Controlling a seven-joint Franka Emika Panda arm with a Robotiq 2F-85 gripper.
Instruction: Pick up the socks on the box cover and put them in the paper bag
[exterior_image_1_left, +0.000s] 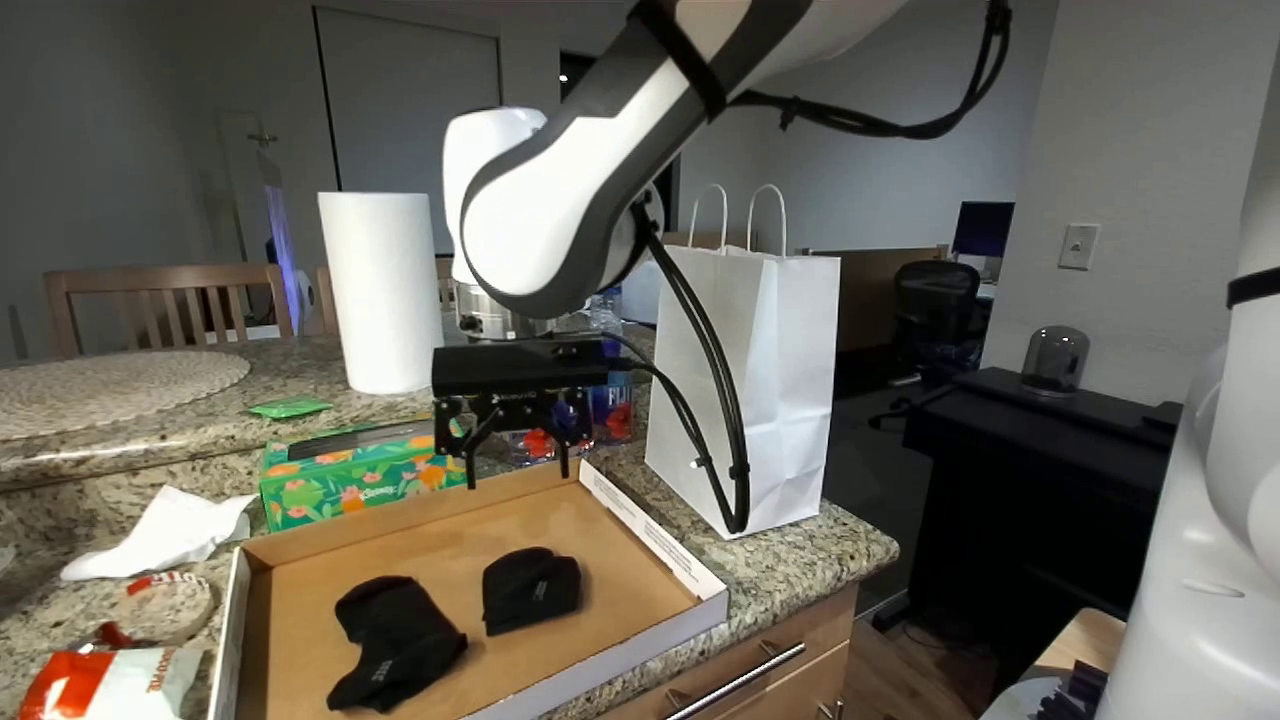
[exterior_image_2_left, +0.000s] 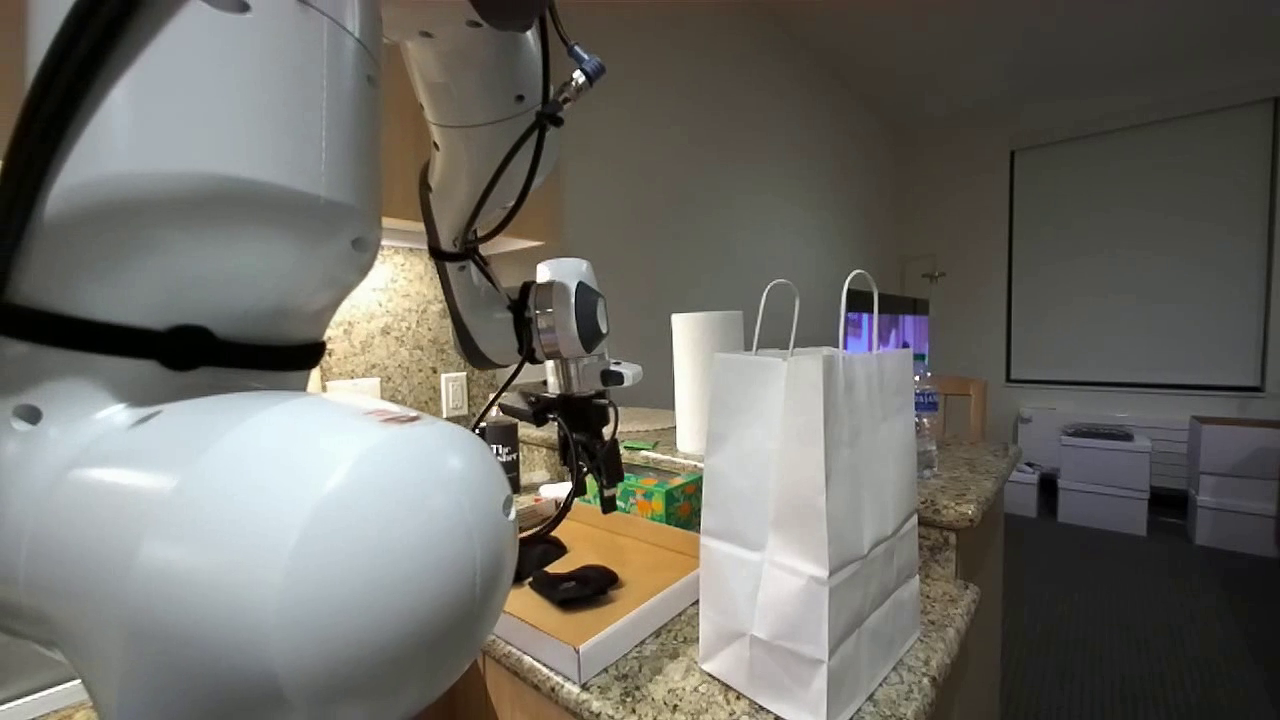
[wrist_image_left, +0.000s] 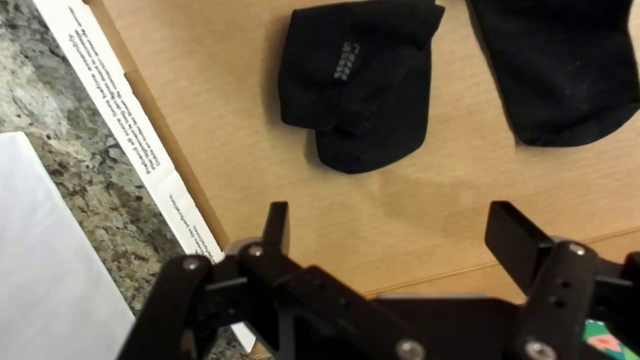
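2 socks (exterior_image_1_left: 531, 590) clear of cover walls (exterior_image_1_left: 648, 533)

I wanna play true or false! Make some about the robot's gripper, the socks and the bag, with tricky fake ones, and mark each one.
1. Two black socks lie in the box cover. True.
2. The bag stands beside the box cover. True.
3. The two socks touch each other. False: there is a gap between them.
4. The gripper is open. True.
5. The bag is green. False: it is white.
6. The gripper holds a sock. False: it holds nothing.
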